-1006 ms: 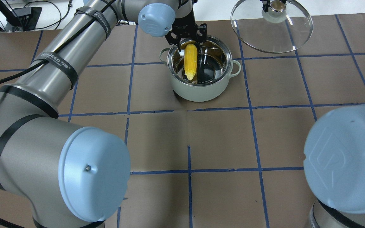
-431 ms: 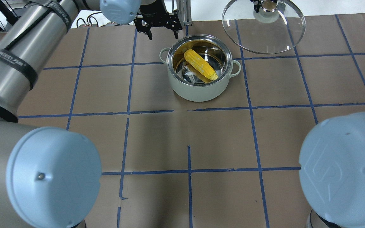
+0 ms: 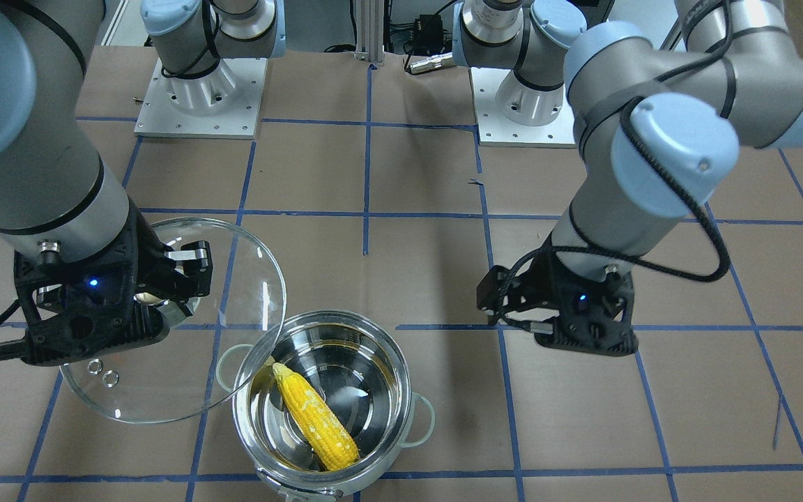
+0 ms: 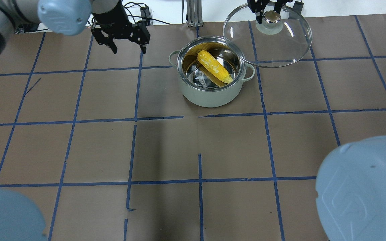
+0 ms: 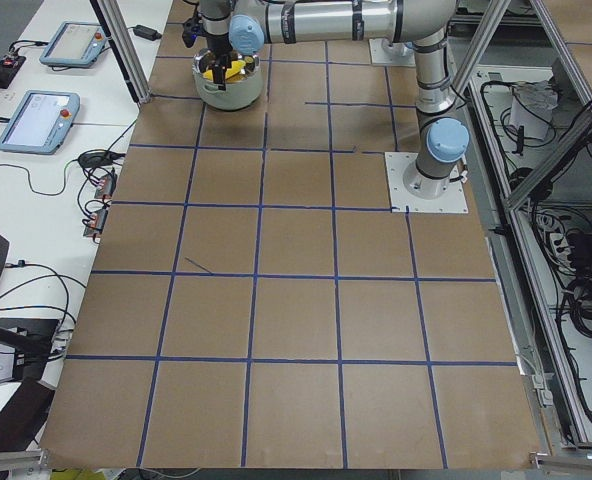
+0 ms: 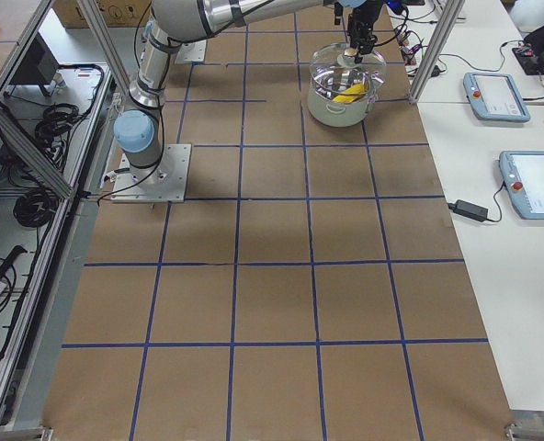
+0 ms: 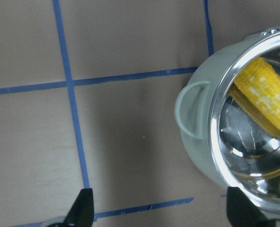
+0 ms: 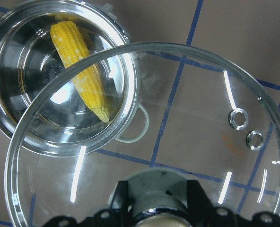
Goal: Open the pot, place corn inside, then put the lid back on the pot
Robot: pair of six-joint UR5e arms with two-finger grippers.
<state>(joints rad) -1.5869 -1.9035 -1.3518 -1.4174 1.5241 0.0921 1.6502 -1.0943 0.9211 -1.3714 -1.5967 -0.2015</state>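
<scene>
Clamping the beige knob (image 4: 272, 19), the right gripper (image 4: 272, 12) held the lid (image 4: 273, 50) aloft, its edge overlapping the rim of the pot (image 4: 209, 97). The corn (image 4: 214, 67) lay slantwise inside. The left gripper (image 4: 128, 50) hung spread and empty, beside the pot. Lowered off-centre, the glass could catch the rim and seat askew, or slip.
</scene>
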